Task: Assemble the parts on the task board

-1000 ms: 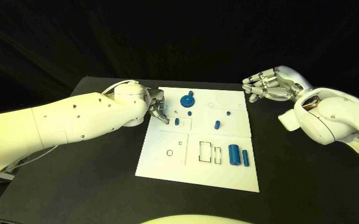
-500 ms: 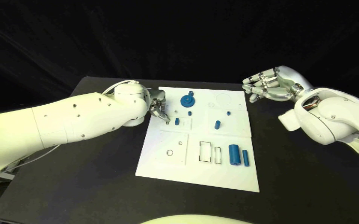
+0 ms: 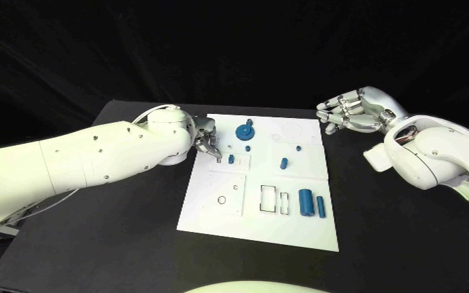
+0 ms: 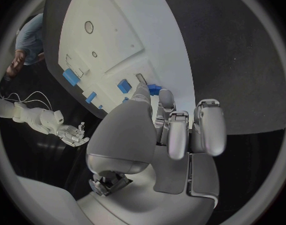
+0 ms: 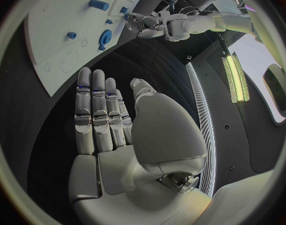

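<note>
task board (image 3: 256,220) carries blue parts (image 3: 306,202) — left hand (image 3: 205,141) curled, right hand (image 3: 354,112) spread.

The black table (image 3: 117,239) carries the white task board (image 3: 227,220), which lies flat in the middle of it, its long sides running away from the robot. Bare black tabletop shows round the board on the left, right and near sides.

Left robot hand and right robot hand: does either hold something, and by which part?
The right robot hand holds nothing. The left robot hand is over the task board; a hold cannot be told.
</note>
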{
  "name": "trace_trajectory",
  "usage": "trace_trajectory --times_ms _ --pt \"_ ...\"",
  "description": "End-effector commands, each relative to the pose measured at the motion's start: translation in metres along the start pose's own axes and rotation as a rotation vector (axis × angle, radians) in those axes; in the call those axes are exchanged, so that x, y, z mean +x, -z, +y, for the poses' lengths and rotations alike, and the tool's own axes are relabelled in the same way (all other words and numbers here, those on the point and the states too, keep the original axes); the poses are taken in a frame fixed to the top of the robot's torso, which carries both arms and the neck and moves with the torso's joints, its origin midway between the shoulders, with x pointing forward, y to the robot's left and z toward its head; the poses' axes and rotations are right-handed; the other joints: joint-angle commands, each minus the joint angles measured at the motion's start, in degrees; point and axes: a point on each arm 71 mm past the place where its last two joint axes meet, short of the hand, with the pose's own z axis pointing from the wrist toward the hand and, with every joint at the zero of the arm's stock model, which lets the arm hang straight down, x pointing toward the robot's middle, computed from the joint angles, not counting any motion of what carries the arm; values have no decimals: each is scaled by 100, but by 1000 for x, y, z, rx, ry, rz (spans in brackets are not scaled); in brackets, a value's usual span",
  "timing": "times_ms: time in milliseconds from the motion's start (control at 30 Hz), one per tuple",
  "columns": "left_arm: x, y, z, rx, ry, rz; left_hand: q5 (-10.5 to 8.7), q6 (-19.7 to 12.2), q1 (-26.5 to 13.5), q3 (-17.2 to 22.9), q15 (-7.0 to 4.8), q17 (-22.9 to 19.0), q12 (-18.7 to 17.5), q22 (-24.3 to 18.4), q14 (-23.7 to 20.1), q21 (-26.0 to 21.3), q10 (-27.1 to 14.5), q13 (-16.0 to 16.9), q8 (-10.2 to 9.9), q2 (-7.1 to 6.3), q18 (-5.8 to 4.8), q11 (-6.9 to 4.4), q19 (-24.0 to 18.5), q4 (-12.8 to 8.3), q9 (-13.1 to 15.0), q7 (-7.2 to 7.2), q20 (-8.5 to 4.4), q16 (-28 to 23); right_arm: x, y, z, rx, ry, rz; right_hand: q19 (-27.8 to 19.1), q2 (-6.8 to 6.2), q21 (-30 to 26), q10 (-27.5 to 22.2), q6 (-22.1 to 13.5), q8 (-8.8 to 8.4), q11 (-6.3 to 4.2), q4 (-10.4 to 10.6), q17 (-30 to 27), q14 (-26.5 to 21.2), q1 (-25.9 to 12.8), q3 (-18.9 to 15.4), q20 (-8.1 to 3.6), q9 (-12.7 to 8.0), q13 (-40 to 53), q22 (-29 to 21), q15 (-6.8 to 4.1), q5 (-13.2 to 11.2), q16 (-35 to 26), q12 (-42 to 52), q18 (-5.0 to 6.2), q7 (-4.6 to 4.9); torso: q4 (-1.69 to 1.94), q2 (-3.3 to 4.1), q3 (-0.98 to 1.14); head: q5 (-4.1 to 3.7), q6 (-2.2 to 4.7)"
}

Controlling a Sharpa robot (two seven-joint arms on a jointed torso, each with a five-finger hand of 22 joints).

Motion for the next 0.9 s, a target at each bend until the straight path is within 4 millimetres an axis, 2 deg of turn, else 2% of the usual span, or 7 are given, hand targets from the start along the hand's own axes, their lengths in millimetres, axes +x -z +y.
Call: trace_trajectory --times_ms 33,133,333,433,533,667,900 --pt "3 0 -1 18 -1 29 29 -49 261 83 13 1165 -36 6 464 13 -46 -22 -63 139 -49 7 -12 -3 -45 4 14 -35 1 0 0 1 -1 11 29 57 -39 -9 -11 -17 32 -10 -6 10 -21 20 25 6 9 -9 9 31 -8 3 38 18 1 -1 -2 -5 -3" --pt "3 1 0 19 6 33 33 -68 373 264 23 1160 -76 11 462 15 -82 -50 -172 160 -49 20 -14 3 -127 16 25 -41 1 0 -1 2 -1 12 29 58 -39 -9 -11 -17 32 -9 -6 10 -23 20 25 6 10 -9 9 31 -8 3 38 18 0 0 -3 -2 -1" --pt "4 1 1 22 24 41 42 -27 500 710 28 1160 -168 0 461 6 -175 -128 -385 67 -44 23 -28 -4 -297 19 32 -45 1 0 -1 4 -1 14 30 59 -40 -9 -11 -17 32 -7 -6 10 -28 19 25 6 10 -11 9 34 -8 4 38 19 1 0 -2 0 -2" --pt "4 1 1 22 33 47 37 28 450 994 40 1153 -227 -13 457 -4 -255 -197 -505 -78 -41 30 -38 -1 -396 39 35 -54 1 0 -2 5 -1 14 30 59 -40 -9 -11 -17 32 -7 -6 10 -29 19 25 6 10 -11 9 35 -8 4 38 19 6 0 -2 -4 -2" --pt "5 1 1 22 41 53 37 36 370 1114 56 1134 -299 -44 448 -25 -371 -322 -578 -186 -34 52 -56 2 -451 63 41 -71 1 0 -2 6 -1 15 30 59 -40 -9 -11 -17 32 -7 -6 10 -29 19 25 6 10 -11 9 35 -8 4 38 19 3 -1 -1 -2 0" --pt "5 1 2 18 51 58 30 72 136 1200 89 1115 -352 -85 438 -54 -485 -435 -676 -417 -25 100 -79 5 -528 105 65 -90 2 0 -3 7 -1 16 30 59 -40 -9 -12 -18 33 -4 -6 10 -35 17 25 6 10 -13 10 39 -7 4 38 20 1 -3 -3 1 4" --pt "5 1 4 8 58 64 26 97 -146 1338 127 1114 -331 -94 436 -63 -511 -436 -797 -615 -21 144 -85 4 -623 162 100 -93 2 0 -3 9 -2 17 30 59 -40 -9 -12 -18 33 -4 -6 10 -35 17 25 6 10 -13 10 40 -7 4 38 20 2 -3 -2 -7 5"
